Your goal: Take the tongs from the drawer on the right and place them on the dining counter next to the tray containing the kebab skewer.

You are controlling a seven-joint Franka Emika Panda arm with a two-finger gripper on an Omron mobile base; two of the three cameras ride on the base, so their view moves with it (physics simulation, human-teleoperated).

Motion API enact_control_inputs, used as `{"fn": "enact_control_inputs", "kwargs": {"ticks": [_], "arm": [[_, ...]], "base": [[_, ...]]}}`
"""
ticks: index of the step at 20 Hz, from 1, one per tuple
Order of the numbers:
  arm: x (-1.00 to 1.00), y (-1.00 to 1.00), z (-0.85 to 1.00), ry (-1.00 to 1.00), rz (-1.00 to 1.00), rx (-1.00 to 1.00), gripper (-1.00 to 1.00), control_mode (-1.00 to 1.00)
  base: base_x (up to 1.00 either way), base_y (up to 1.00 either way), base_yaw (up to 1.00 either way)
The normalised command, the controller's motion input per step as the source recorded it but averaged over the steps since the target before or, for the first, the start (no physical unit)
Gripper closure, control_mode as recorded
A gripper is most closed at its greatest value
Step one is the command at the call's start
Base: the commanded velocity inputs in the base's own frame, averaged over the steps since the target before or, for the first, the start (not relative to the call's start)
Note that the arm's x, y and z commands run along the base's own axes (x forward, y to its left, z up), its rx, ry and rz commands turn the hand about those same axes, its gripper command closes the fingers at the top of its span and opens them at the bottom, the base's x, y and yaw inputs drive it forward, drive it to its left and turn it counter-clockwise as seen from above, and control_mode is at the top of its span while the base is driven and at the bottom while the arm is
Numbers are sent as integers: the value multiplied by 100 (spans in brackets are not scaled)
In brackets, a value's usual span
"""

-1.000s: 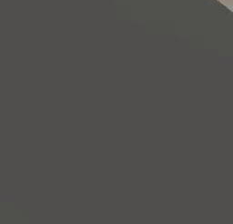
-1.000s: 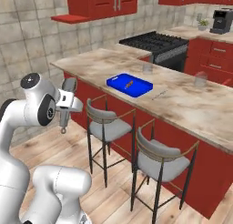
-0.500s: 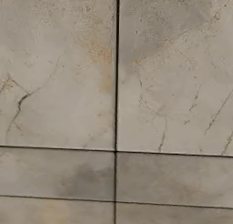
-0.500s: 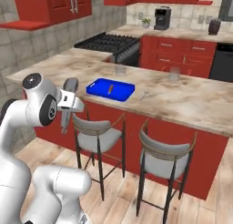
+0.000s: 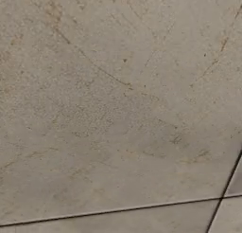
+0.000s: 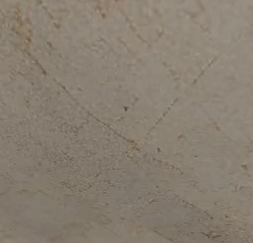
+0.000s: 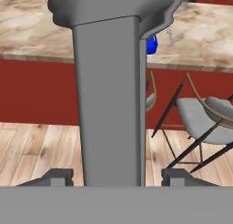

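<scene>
— Between the two dark fingertips, what is rising?
— Tongs [image 7: 109, 104] are standing upright there, grey and close to the lens, flaring wide at the top. The gripper [image 7: 118, 175] is clamping them low down.
— And behind them?
— A blue tray [image 7: 152, 44] is peeking past their right edge, lying on the dining counter [image 7: 200, 36], back from its near edge. Below that edge, grey-seated stools [image 7: 200, 120] are standing against the red cabinet front [image 7: 36, 91] on a wooden floor [image 7: 41, 150].
— The base cameras?
— Both are facing beige tiling [image 5: 118, 109], crossed by dark seams only in the left view.
</scene>
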Motion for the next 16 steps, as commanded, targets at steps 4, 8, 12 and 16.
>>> {"fn": "enact_control_inputs", "kwargs": {"ticks": [4,8,12,16], "arm": [[0,0,0,0,0,0,100,100],[0,0,0,0,0,0,100,100],[0,0,0,0,0,0,100,100],[0,0,0,0,0,0,100,100]], "base": [[38,47,-29],[53,48,-19],[72,38,-7],[69,31,-2]]}}
